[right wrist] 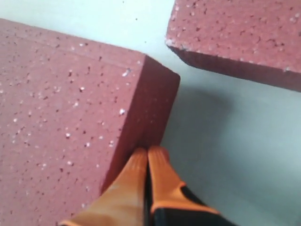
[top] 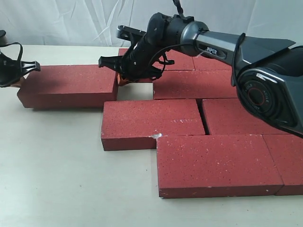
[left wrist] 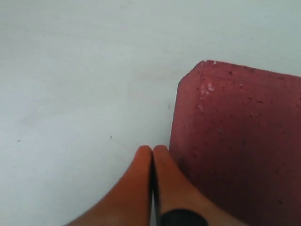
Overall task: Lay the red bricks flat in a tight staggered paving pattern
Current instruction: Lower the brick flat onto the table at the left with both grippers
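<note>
**Ana:** Two grippers and one loose brick [top: 68,84]. How do they stand?

**Ben:** Both are clenched on nothing. The left gripper [left wrist: 152,151] has its orange fingertips [left wrist: 141,162] pressed together just beside one end face of that brick. Whether it touches, the wrist view does not settle. The right gripper [right wrist: 147,151] is pinched closed too, and its tips rest against the opposite end face.

**Ana:** And the other red bricks [top: 218,163]?

**Ben:** Just past the right gripper there is a strip of bare table [top: 135,93]. Then comes the laid brick [top: 194,84] of the same row, and the paved patch spreads on from there.

**Ana:** So the loose one looks due for a shove into that gap. What might spoil it?

**Ben:** Likely the right gripper itself. It sits in the gap, so a push from the left gripper would trap it. The left tips also seem off-centre on their end face. A push there could swivel the brick, catch its corner on the front-row brick [top: 151,120] and leave a wedge-shaped joint.
</note>
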Robot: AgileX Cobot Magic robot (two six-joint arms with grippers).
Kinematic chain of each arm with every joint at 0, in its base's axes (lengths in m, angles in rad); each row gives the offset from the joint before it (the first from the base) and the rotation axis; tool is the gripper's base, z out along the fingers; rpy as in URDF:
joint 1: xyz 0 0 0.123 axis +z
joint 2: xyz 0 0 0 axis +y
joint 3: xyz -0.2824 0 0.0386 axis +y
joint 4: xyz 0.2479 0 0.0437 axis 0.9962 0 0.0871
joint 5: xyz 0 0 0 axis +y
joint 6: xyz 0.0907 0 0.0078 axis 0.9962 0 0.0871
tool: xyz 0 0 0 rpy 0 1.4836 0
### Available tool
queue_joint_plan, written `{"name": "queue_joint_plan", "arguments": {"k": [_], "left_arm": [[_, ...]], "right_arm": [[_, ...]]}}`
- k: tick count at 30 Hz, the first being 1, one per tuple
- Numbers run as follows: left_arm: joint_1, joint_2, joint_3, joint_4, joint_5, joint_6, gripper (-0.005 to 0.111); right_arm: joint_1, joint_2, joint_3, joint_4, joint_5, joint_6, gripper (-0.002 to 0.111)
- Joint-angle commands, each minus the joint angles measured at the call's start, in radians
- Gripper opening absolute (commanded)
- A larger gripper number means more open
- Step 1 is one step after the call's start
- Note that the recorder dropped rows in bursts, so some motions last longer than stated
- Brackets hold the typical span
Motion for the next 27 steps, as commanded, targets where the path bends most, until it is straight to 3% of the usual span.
{"name": "queue_joint_plan", "arguments": {"k": [1,6,10,19,27], "left_arm": [[0.028,-0.002,-0.007,0.006,0.010,-0.008,0.000],[0.058,-0.002,-0.007,0.006,0.012,-0.008,0.000],[0.066,-0.002,-0.007,0.006,0.016,-0.008,0.000],[0.066,-0.015,-0.007,-0.050,0.088,-0.008,0.000],[0.060,-0.172,0.009,-0.010,0.211,-0.016,0.000]], "right_arm": [[0.010,0.000,-0.008,-0.066,0.029,0.046,-0.001],[0.006,0.000,-0.008,-0.247,0.077,0.190,-0.001],[-0.016,-0.011,-0.008,-0.266,0.121,0.211,-0.001],[-0.051,-0.145,-0.008,-0.340,0.289,0.209,-0.001],[-0.026,-0.237,-0.004,-0.401,0.445,0.141,-0.001]]}}
